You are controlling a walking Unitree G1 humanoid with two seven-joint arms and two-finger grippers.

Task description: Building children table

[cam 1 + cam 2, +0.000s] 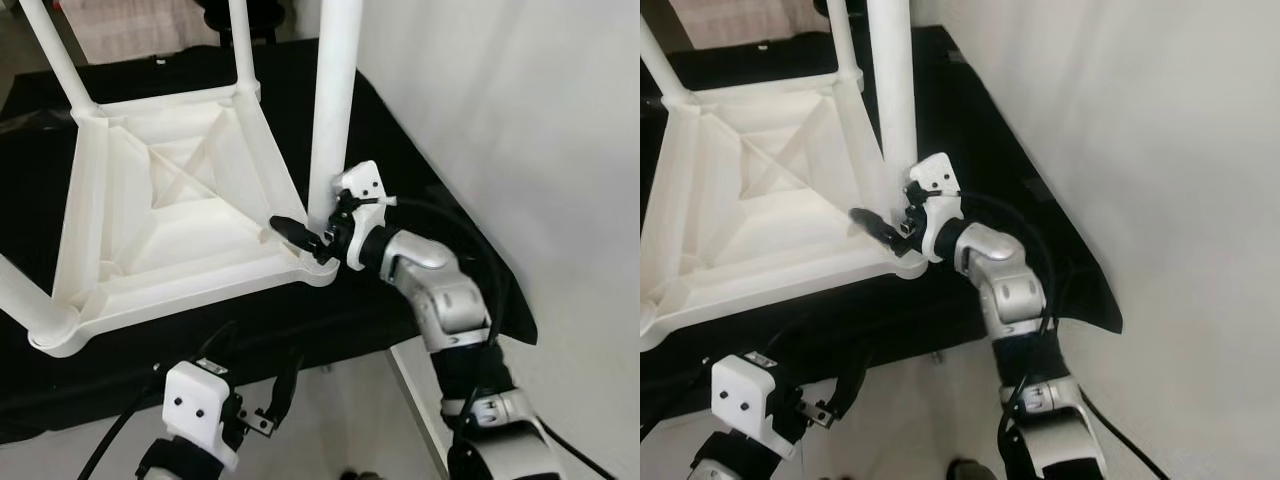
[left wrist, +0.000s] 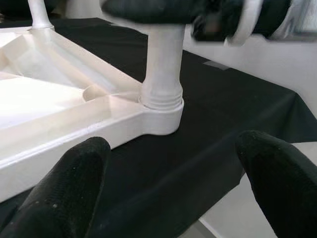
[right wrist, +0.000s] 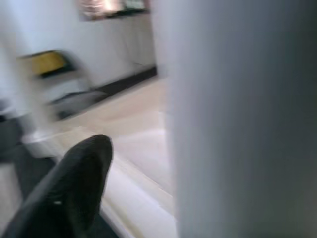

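Observation:
A white plastic children's table [image 1: 170, 200] lies upside down on a black-covered surface [image 1: 300, 320], with its legs pointing up. My right gripper [image 1: 305, 232] is at the base of the near right leg [image 1: 335, 100], where the leg enters its corner socket [image 2: 161, 106]. One black finger [image 3: 74, 183] shows beside the leg with a small gap; the leg hides the other, and the gripper looks open. My left gripper [image 2: 173, 173] is held open above the surface's height, at its front edge, looking toward that same corner, with nothing between its fingers.
A white wall [image 1: 520, 120] runs close along the right side of the surface. Two more legs [image 1: 55, 50] stand at the far corners and one [image 1: 20, 290] at the near left. Light floor [image 1: 350, 420] lies below the front edge.

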